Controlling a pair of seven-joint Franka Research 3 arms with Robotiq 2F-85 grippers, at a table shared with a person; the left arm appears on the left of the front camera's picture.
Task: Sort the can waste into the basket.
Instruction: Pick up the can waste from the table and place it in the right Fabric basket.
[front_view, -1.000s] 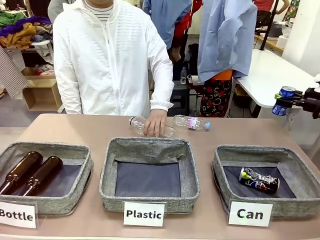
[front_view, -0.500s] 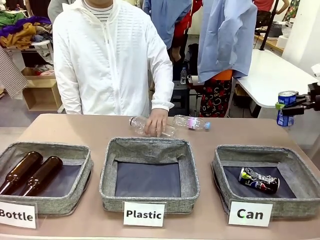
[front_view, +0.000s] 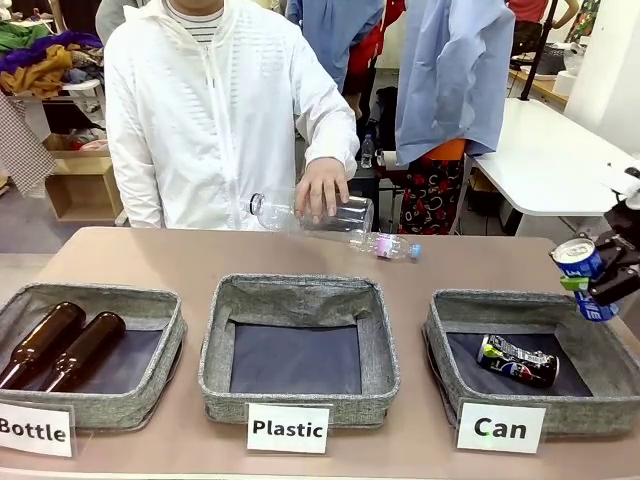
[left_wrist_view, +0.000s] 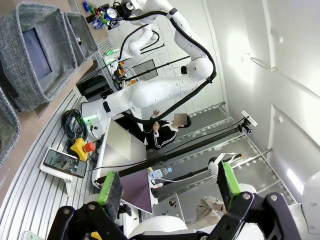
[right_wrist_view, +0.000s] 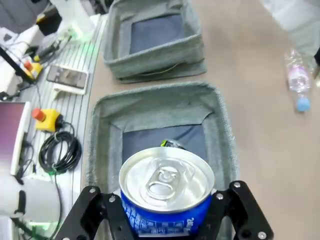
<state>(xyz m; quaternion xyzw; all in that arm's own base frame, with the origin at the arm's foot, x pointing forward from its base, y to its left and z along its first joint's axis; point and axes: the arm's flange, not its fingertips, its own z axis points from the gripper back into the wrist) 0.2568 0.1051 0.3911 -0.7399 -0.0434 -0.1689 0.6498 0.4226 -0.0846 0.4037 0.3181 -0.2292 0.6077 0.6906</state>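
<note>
A blue can (front_view: 580, 265) with a silver top hangs tilted above the far right corner of the grey basket (front_view: 441, 345) marked "Can", and my right gripper (front_view: 592, 286) is shut on it. In the right wrist view the blue can (right_wrist_view: 165, 186) sits between the right gripper's (right_wrist_view: 167, 222) fingers, straight above the basket (right_wrist_view: 155, 103). A black can (front_view: 517, 361) lies on the basket's dark lining, and its edge (right_wrist_view: 171, 144) peeks out behind the held can. My left gripper (left_wrist_view: 169, 185) stands open and holds nothing, pointing away from the table.
The person's hand (front_view: 322, 187) holds a clear plastic bottle (front_view: 300, 213) above the table's far side. Another clear bottle (front_view: 386, 245) lies behind the "Plastic" basket (front_view: 297, 300). Two brown bottles (front_view: 60, 345) lie in the "Bottle" basket (front_view: 90, 296).
My right gripper has come inward with the blue can, tilting it over the "Can" basket. The person's hand has lifted a clear bottle off the table.
</note>
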